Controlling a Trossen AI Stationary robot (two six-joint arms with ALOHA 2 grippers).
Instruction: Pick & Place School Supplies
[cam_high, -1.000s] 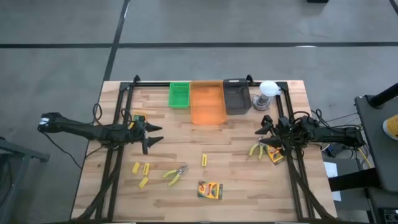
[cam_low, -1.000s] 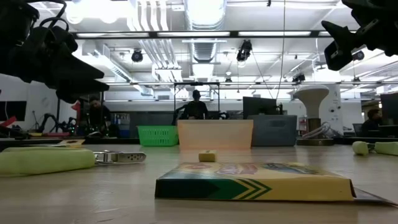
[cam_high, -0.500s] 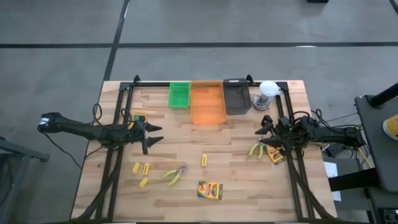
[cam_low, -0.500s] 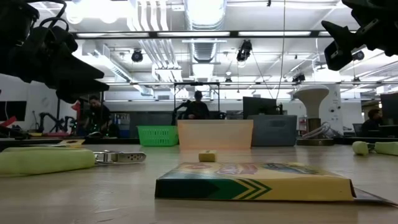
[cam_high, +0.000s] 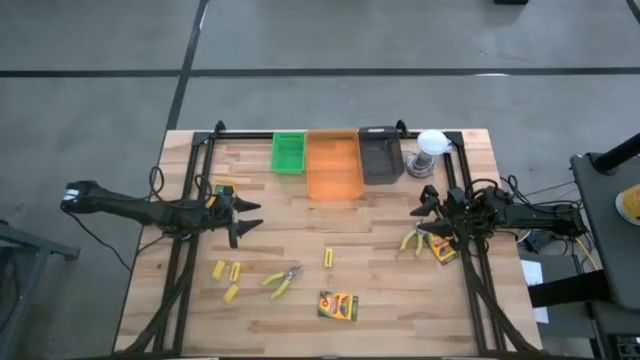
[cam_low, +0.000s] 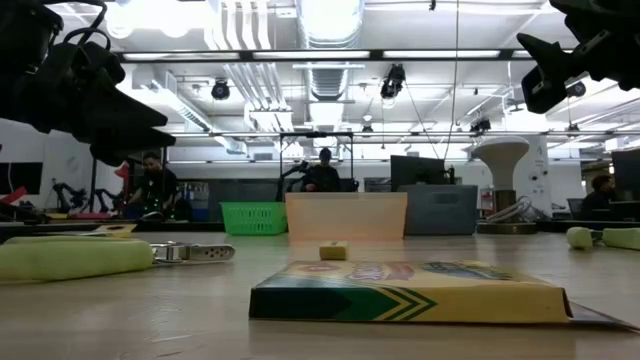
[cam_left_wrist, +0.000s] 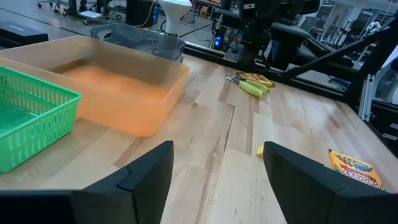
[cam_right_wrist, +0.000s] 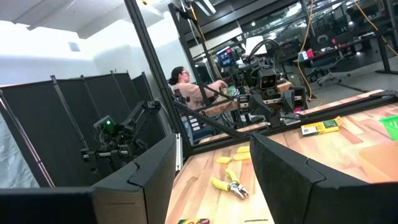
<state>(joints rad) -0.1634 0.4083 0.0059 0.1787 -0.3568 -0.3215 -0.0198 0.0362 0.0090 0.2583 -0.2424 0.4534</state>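
Observation:
Both grippers hover open above the table and hold nothing. My left gripper (cam_high: 250, 217) (cam_left_wrist: 214, 180) is at the table's left, beside a crayon box (cam_high: 222, 187). My right gripper (cam_high: 418, 212) (cam_right_wrist: 211, 180) is at the right, above yellow-handled pliers (cam_high: 412, 240) and a second crayon box (cam_high: 443, 248). Lying flat near the front edge are a third crayon box (cam_high: 338, 305) (cam_low: 410, 290), a second pair of pliers (cam_high: 283, 281) (cam_low: 90, 255) and short yellow blocks (cam_high: 219, 268) (cam_high: 231, 293), with one more block (cam_high: 328, 258) (cam_low: 333, 250) mid-table.
A green tray (cam_high: 288, 152), an orange tray (cam_high: 334, 165) and a black tray (cam_high: 380, 154) stand in a row at the far edge, with a white round object (cam_high: 430, 150) to their right. Black frame rails run along both table sides. People sit in the room beyond.

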